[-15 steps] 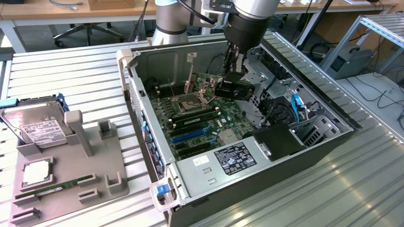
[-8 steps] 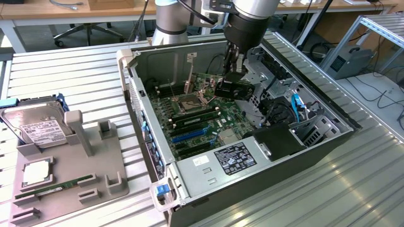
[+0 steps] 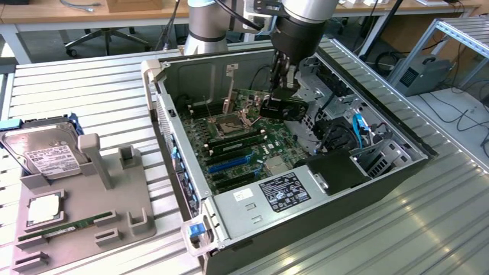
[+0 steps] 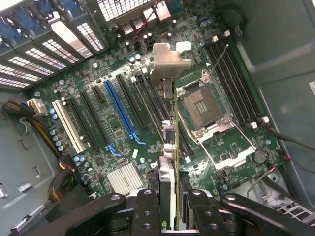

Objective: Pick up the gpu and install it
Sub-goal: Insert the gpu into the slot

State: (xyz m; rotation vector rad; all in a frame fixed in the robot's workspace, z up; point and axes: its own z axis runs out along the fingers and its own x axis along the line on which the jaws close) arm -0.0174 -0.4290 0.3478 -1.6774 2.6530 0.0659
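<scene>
Gripper (image 3: pixel 281 91) (image 4: pixel 171 199): fingers pressed against both faces of the gpu (image 3: pixel 285 109) (image 4: pixel 168 169), pinching it. The card hangs edge-down from the fingers inside the open computer case (image 3: pixel 177 166), with its silver bracket (image 4: pixel 170 61) at the end farthest from the gripper. Directly beneath the gripper is the motherboard (image 3: pixel 248 150) (image 4: pixel 93 142); contact between card and slot cannot be determined. The CPU socket (image 4: pixel 201 107) lies to one side of the held card and the blue slot (image 4: pixel 118 110) to the other. Well apart from the gripper, outside the case towards the exterior view's left, a grey fixture (image 3: pixel 84 212) carries a hard drive (image 3: pixel 46 152) and a RAM stick (image 3: pixel 68 227).
</scene>
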